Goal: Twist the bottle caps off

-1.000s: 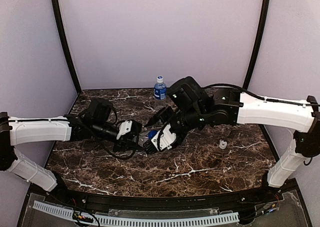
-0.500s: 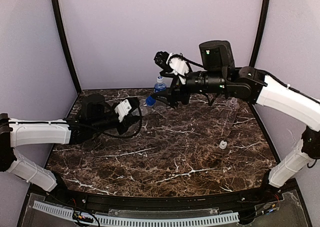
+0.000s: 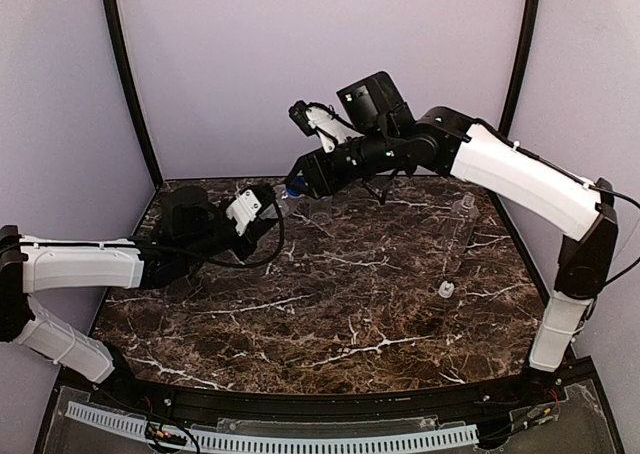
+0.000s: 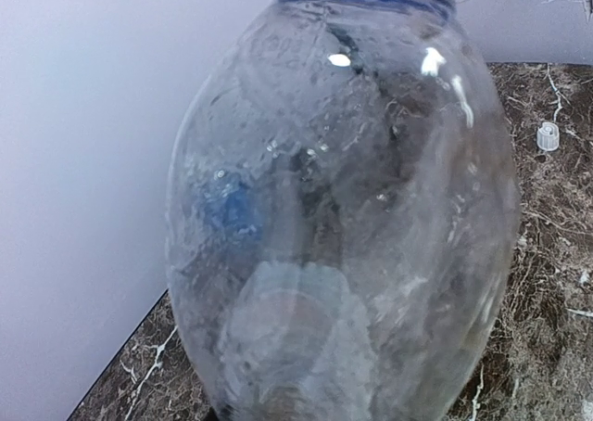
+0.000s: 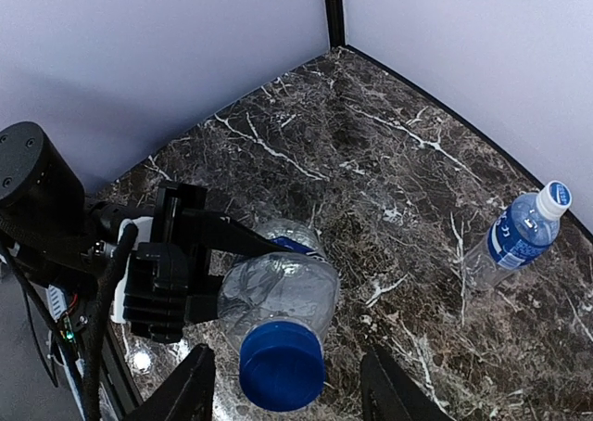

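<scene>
From the right wrist alone, left gripper [image 5: 208, 274] clamps the bottle [image 5: 278, 296]; right gripper [image 5: 289, 389] gapes.

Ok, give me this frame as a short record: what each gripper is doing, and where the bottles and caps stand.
left gripper: shut on the blue-capped bottle, held tilted
right gripper: open, fingers either side of the blue cap, not gripping
blue cap: on its bottle
labelled bottle: upright on the table, white cap on
loose white cap: on the table, right side
</scene>
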